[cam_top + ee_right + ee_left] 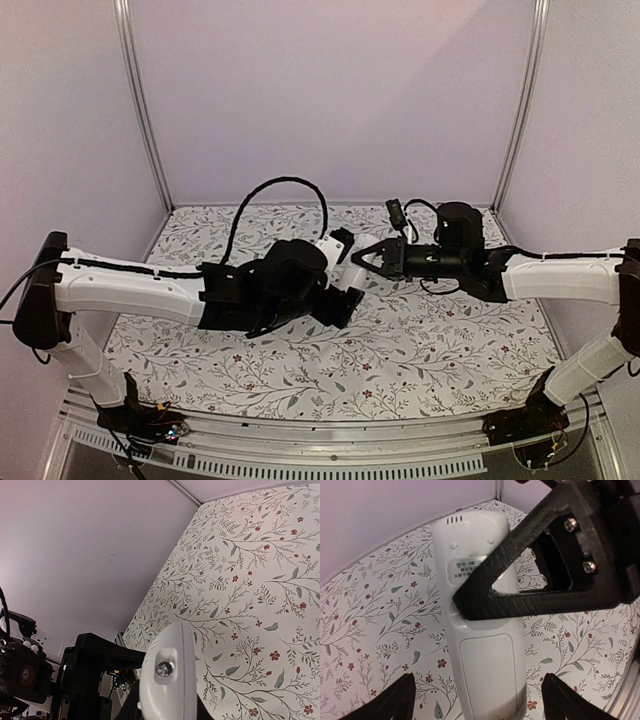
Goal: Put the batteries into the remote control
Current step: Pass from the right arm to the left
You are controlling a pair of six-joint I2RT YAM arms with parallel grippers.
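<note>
The left wrist view alone shows the remote control [480,650] back side up, running from 12 to 6 o'clock over the floral tabletop [375,610], its printed label [462,569] near the far end. The right end effector [465,606] enters from 2 o'clock and pinches the remote's middle. The left end effector [480,702] is spread, its fingers [395,702] at either side of the remote's near end, apart from it. Only the right wrist view shows the remote's rounded end with its small emitter [164,668]. From above, the two arms reach level toward each other from 9 and 3 o'clock, meeting mid-tabletop.
</note>
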